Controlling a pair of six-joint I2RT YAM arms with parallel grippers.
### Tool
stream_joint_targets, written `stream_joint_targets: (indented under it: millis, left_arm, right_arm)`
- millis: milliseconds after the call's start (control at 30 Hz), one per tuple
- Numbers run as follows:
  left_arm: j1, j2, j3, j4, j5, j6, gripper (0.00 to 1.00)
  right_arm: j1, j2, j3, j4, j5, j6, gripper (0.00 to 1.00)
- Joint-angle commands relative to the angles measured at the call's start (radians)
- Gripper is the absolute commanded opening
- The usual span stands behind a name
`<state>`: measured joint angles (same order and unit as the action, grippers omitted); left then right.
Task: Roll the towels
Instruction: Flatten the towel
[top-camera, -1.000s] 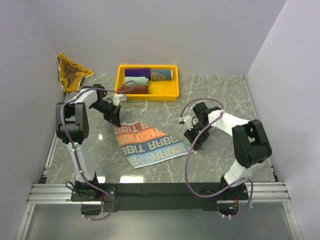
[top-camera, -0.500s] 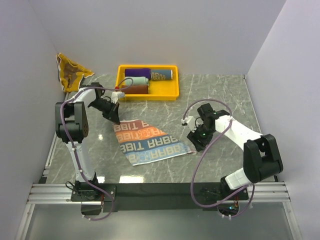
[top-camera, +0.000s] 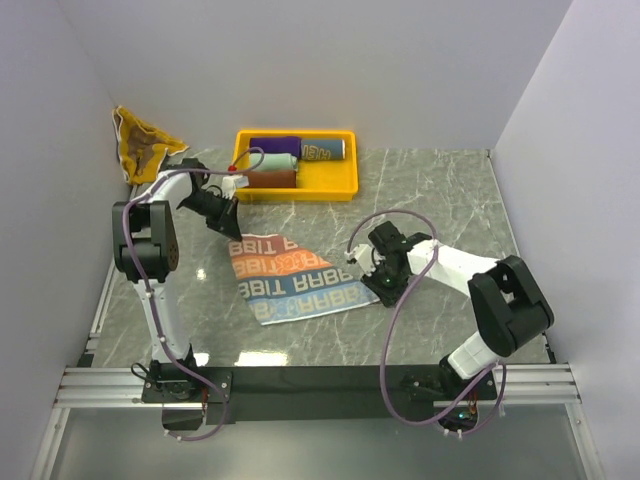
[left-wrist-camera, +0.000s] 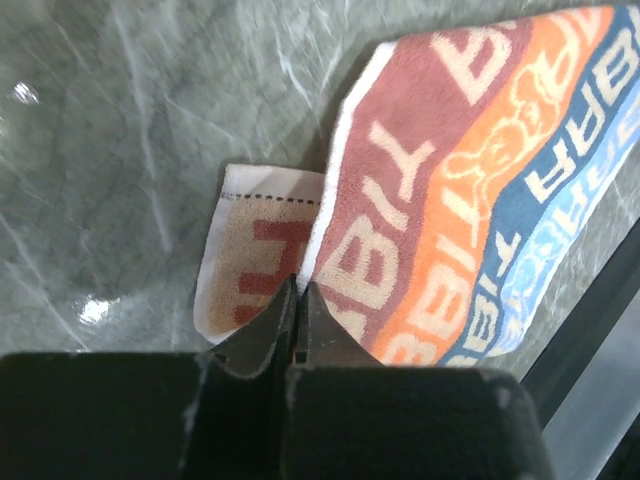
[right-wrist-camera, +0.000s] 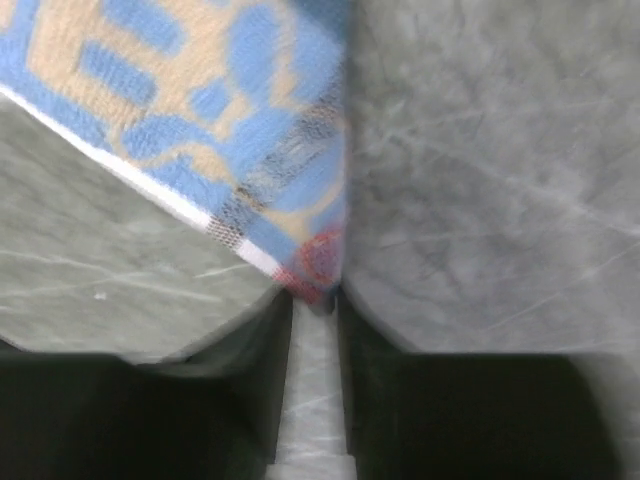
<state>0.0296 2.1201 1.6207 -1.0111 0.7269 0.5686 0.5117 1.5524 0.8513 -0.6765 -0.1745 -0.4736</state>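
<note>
Right gripper (top-camera: 385, 289) has slid left onto the right corner of the striped RABBIT-lettered cloth towel (top-camera: 300, 285), jaws pinching it. Left gripper (top-camera: 224, 222) stays clamped on the far-left corner. Towel lies spread mid-table on the grey marbled tabletop (top-camera: 450, 200), white walls around. Only the left wrist view shows a folded-under part of the towel beside the fingertips.

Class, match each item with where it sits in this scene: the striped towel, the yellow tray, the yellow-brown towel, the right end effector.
1. striped towel
2. yellow tray
3. yellow-brown towel
4. right end effector

A. crumpled in the far left corner
B. at the striped towel's right corner
C. spread out on the table
D. at the far edge, holding rolled towels

Pairs: 1-C, 2-D, 3-A, 4-B.
</note>
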Motion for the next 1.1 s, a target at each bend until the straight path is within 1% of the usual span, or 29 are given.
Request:
stream_joint_targets:
  millis: [0, 33, 67, 133, 167, 200, 233, 267, 300, 333, 367, 400, 433, 467, 500, 533, 567, 600, 633, 667, 733, 767, 833, 867, 1000, 1067]
  left_arm:
    - [0.004, 0.02, 0.042, 0.02, 0.048, -0.062, 0.05]
    - [0.006, 0.02, 0.048, 0.023, 0.049, -0.073, 0.08]
    - [0.007, 0.006, 0.051, 0.025, 0.06, -0.079, 0.16]
    - [0.023, -0.027, 0.044, 0.043, 0.069, -0.084, 0.23]
    - [0.03, -0.079, 0.036, 0.051, 0.074, -0.067, 0.34]
    - [0.039, -0.112, 0.025, 0.054, 0.078, -0.046, 0.48]
    - [0.041, -0.147, -0.007, 0.052, 0.072, -0.02, 0.54]
    - [0.043, -0.229, -0.03, 0.049, 0.065, 0.072, 0.66]
    - [0.041, -0.276, -0.06, 0.03, 0.062, 0.133, 0.68]
    - [0.043, -0.323, -0.137, 0.02, 0.06, 0.196, 0.73]
    - [0.038, -0.424, -0.181, 0.002, 0.063, 0.347, 0.74]
    - [0.035, -0.472, -0.227, -0.015, 0.069, 0.429, 0.74]
    - [0.026, -0.564, -0.32, -0.053, 0.062, 0.504, 0.72]
    - [-0.017, -0.606, -0.368, -0.066, 0.045, 0.639, 0.7]
    - [-0.057, -0.642, -0.416, -0.069, 0.02, 0.684, 0.69]
    - [-0.098, -0.676, -0.505, -0.057, -0.042, 0.717, 0.67]
    - [-0.191, -0.736, -0.551, -0.035, -0.066, 0.746, 0.65]
    - [-0.241, -0.762, -0.634, 0.001, -0.087, 0.743, 0.64]
    - [-0.287, -0.788, -0.671, 0.041, -0.112, 0.731, 0.64]
    - [-0.374, -0.823, -0.702, 0.119, -0.122, 0.714, 0.65]
    - [-0.46, -0.842, -0.77, 0.201, -0.171, 0.674, 0.68]
    - [-0.535, -0.841, -0.786, 0.282, -0.187, 0.662, 0.69]
    - [-0.594, -0.813, -0.808, 0.334, -0.208, 0.649, 0.7]
    - [-0.641, -0.801, -0.809, 0.383, -0.225, 0.645, 0.71]
    - [-0.715, -0.74, -0.817, 0.488, -0.25, 0.639, 0.67]
    - [-0.743, -0.694, -0.815, 0.509, -0.254, 0.649, 0.63]
  right_arm:
    - [0.007, 0.028, 0.04, 0.071, 0.024, 0.069, 0.11]
    - [-0.001, 0.026, 0.046, 0.054, 0.026, 0.07, 0.0]
    - [-0.01, 0.02, 0.058, 0.043, 0.018, 0.066, 0.0]
    - [-0.042, -0.021, 0.074, 0.005, -0.006, 0.059, 0.0]
    - [-0.097, -0.037, 0.098, -0.009, -0.017, 0.056, 0.0]
    - [-0.126, -0.051, 0.115, -0.026, -0.026, 0.053, 0.0]
    - [-0.163, -0.07, 0.135, -0.061, -0.048, 0.046, 0.0]
    - [-0.226, -0.077, 0.176, -0.076, -0.057, 0.044, 0.0]
    - [-0.254, -0.077, 0.196, -0.09, -0.065, 0.041, 0.0]
    - [-0.274, -0.077, 0.216, -0.106, -0.081, 0.033, 0.0]
    - [-0.286, -0.077, 0.242, -0.129, -0.085, 0.033, 0.0]
    - [-0.297, -0.074, 0.25, -0.136, -0.088, 0.033, 0.0]
    - [-0.295, -0.071, 0.252, -0.144, -0.088, 0.03, 0.0]
    - [-0.297, -0.071, 0.252, -0.141, -0.094, 0.035, 0.0]
    - [-0.295, -0.071, 0.249, -0.14, -0.094, 0.038, 0.0]
    - [-0.295, -0.063, 0.247, -0.138, -0.094, 0.044, 0.0]
    - [-0.297, -0.06, 0.239, -0.136, -0.089, 0.046, 0.0]
    - [-0.297, -0.054, 0.233, -0.133, -0.085, 0.047, 0.0]
    - [-0.299, -0.055, 0.229, -0.129, -0.082, 0.047, 0.0]
    - [-0.299, -0.054, 0.221, -0.127, -0.079, 0.049, 0.0]
    - [-0.297, -0.052, 0.218, -0.129, -0.071, 0.047, 0.0]
    - [-0.299, -0.051, 0.218, -0.13, -0.071, 0.05, 0.0]
    - [-0.299, -0.051, 0.226, -0.136, -0.068, 0.055, 0.0]
    - [-0.302, -0.051, 0.227, -0.138, -0.069, 0.058, 0.0]
    - [-0.303, -0.051, 0.238, -0.149, -0.074, 0.072, 0.0]
    - [-0.308, -0.052, 0.238, -0.149, -0.074, 0.075, 0.0]
